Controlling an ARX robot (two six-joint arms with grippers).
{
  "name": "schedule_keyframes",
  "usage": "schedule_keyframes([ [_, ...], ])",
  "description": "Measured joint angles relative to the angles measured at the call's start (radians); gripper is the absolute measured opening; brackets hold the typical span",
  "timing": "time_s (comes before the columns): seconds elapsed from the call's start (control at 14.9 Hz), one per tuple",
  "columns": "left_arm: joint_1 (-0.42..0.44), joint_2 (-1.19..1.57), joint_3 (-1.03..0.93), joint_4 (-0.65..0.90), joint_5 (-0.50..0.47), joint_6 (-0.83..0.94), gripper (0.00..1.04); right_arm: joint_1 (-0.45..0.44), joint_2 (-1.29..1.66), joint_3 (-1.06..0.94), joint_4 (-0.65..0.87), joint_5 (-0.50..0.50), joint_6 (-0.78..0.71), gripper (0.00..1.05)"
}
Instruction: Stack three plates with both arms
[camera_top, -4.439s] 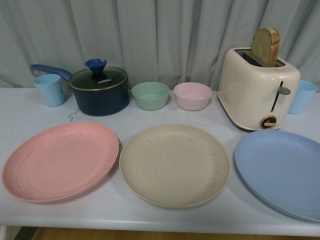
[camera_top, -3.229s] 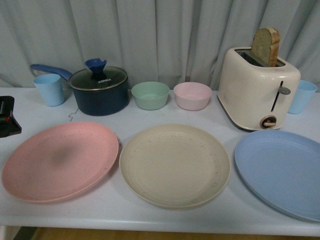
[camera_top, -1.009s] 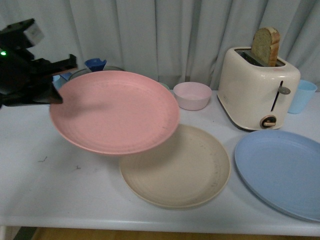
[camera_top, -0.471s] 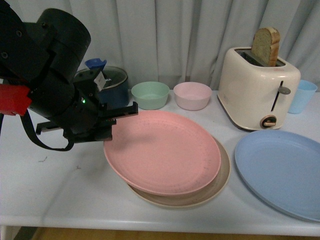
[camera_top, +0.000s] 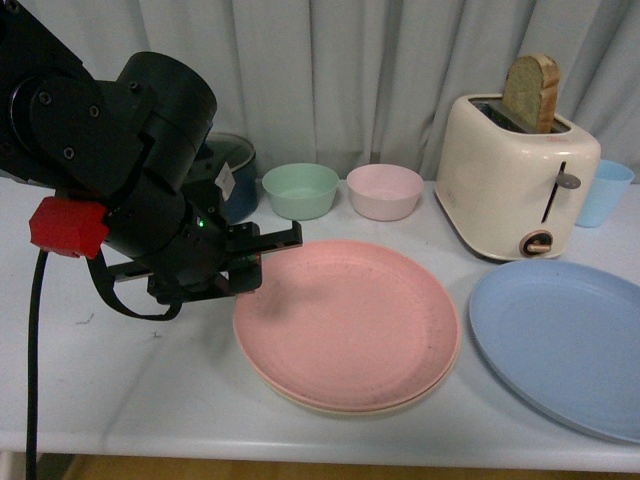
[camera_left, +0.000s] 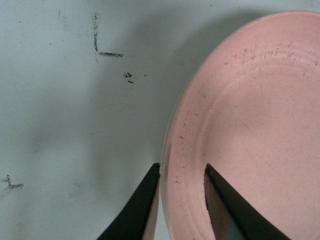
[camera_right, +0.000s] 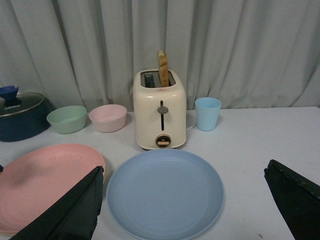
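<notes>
The pink plate (camera_top: 350, 320) is lying flat on the cream plate (camera_top: 340, 410) in the middle of the front view, and only a thin cream edge is peeking out under it. It is big and round, with faint rings and tiny dark specks. The blue plate (camera_top: 560, 340) is lying alone at the lower right, near the pile but not touching it. The left gripper (camera_top: 268, 262) is reaching in from the left, and its fingers (camera_left: 222, 210) are opening at the pink plate's left edge. The left arm (camera_top: 120, 130) is filling the upper left, showing a red part (camera_top: 65, 228) and a white tag (camera_top: 225, 182) with writing too small to read. The pot (camera_right: 20, 122) lid in the right wrist view is carrying white letters, also too small to read. That view is showing the right gripper (camera_right: 185, 210) spread wide, holding nothing, and the whole blue cup (camera_right: 207, 113) beside the toaster (camera_right: 160, 115). The left wrist view is showing black marks (camera_left: 107, 53) on the table (camera_left: 60, 125).
</notes>
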Motion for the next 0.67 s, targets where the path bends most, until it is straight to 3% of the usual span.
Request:
schedule_keyframes([
  [0.13, 0.0, -0.032, -0.059, 0.062, -0.009, 0.008, 0.5, 0.0, 0.0, 0.0, 0.0, 0.0, 0.0, 0.98],
  [0.34, 0.016, -0.323, -0.344, 0.483, -0.072, 0.078, 0.85, 0.0, 0.0, 0.0, 0.0, 0.0, 0.0, 0.98],
  [0.4, 0.017, -0.402, -0.437, 0.773, -0.171, 0.143, 0.83, 0.0, 0.0, 0.0, 0.0, 0.0, 0.0, 0.98],
  [0.47, 0.037, -0.436, -0.537, 0.997, -0.265, 0.227, 0.7, 0.001, 0.0, 0.0, 0.002, 0.0, 0.0, 0.98],
  [0.67, 0.106, -0.534, -0.811, 1.194, -0.237, 0.332, 0.34, 0.005, 0.0, 0.0, 0.0, 0.0, 0.0, 0.98],
])
